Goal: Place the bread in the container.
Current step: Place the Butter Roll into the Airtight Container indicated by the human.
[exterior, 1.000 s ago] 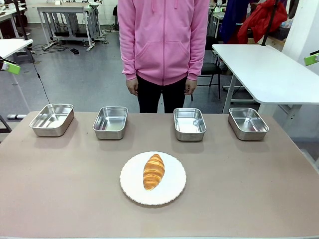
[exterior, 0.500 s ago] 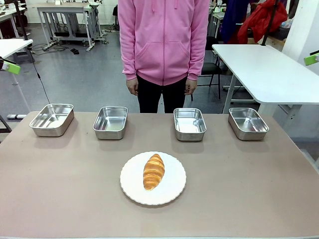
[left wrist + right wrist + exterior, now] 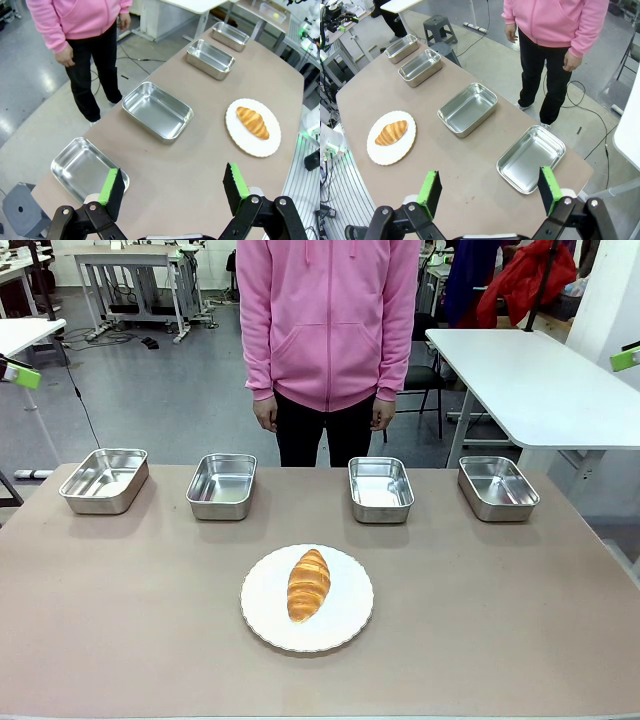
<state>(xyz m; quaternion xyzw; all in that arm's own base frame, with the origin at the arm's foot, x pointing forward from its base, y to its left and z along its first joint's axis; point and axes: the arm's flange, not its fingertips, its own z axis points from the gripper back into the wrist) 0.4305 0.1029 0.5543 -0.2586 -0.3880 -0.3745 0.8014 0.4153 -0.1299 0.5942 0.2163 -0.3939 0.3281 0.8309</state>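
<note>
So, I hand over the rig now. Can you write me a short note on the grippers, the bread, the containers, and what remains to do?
The left gripper is open and empty, raised above the left end of the table.
The right gripper is open and empty, raised above the right end.
The croissant lies on the white plate, in the middle of the robot's side.
The four steel pans stand in a row along the far edge, all empty. I cannot tell which one is meant.
The person stands at the far side, hands down.
Done: nothing.
Left: grasp the croissant, carry it to a pan, release.
</note>
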